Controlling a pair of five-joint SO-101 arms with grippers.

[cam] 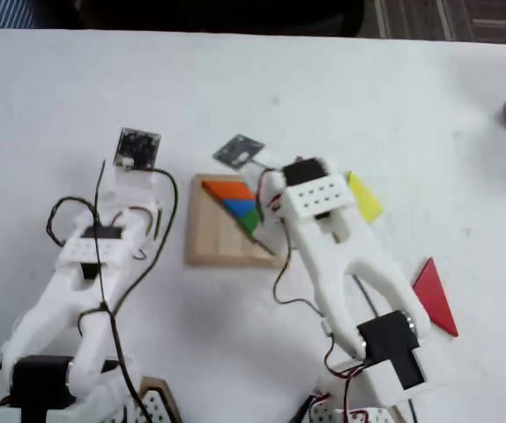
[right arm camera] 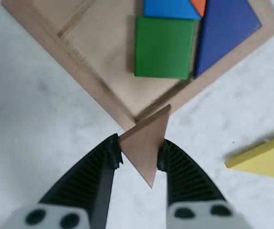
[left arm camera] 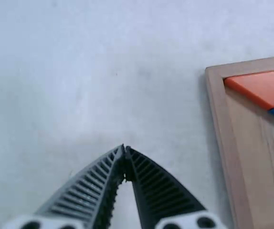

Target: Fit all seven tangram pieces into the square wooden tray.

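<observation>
White table (cam: 235,88): tray (right arm camera: 56,47) holds four pieces (right arm camera: 164,46); yellow piece (cam: 364,196), red piece (cam: 435,295) lie outside; right gripper (right arm camera: 139,152) clamps brown triangle (right arm camera: 146,140), left gripper (left arm camera: 124,160) closed, empty.

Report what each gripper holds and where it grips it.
The right gripper pinches the brown triangle piece across two of its edges, near mid-length. The left gripper is shut, holding nothing.

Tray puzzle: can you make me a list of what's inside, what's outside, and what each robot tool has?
holder: wooden tray, partly filled
inside: orange piece, blue piece, green square, dark blue piece
outside: yellow piece, red triangle
right tool: shut on brown triangle, at tray corner
left tool: shut, empty, beside tray
</observation>
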